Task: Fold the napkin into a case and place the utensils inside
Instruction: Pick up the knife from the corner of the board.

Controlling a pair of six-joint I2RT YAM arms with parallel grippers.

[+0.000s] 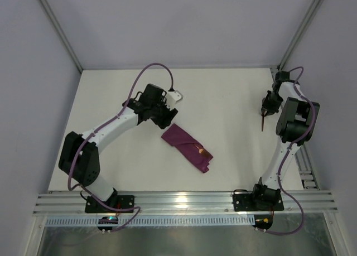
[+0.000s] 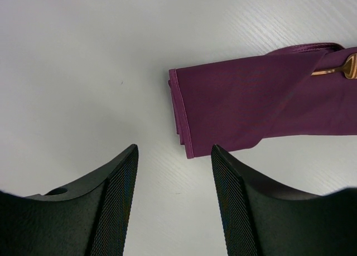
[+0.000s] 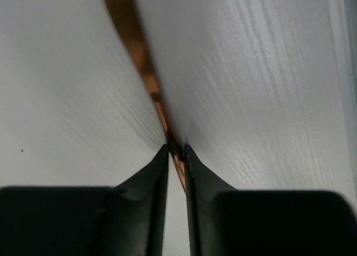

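White table (image 1: 223, 100), purple case (image 1: 187, 148), pinched utensil (image 1: 263, 124)

A plain plum-purple case (image 1: 187, 147) (no pattern at all), copper-brown utensils (image 3: 146, 72), on a white table (image 1: 223, 100).

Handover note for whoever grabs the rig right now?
Left gripper: open, empty, hovering beside the case's folded end.
Right gripper: shut on the second utensil, near the table's right edge.
Done: case folded, lying mid-table; first utensil tucked in, one end showing.
Left: carry the second utensil over and slide it into the case.
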